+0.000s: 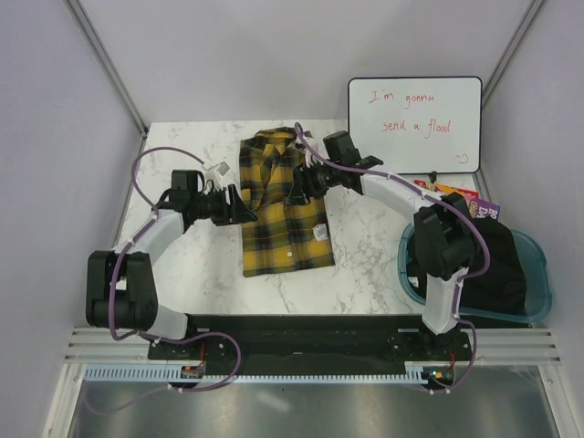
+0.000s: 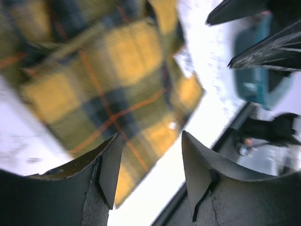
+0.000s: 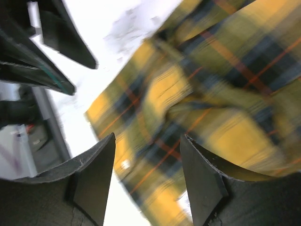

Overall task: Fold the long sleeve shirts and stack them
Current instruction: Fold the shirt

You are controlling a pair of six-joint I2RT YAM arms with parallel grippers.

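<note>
Top view: plaid shirt [image 1: 285, 214] lies folded flat at the middle of the marble table [image 1: 365, 265]. Left gripper [image 1: 246, 208] is at its left edge. Right gripper [image 1: 297, 187] is over its upper right part, near the collar.

Left wrist: jaws apart, nothing between them. Shirt lies beyond the fingertips, blurred.

Right wrist: jaws apart, empty. Plaid fills the view past them. They do not touch the cloth.
</note>
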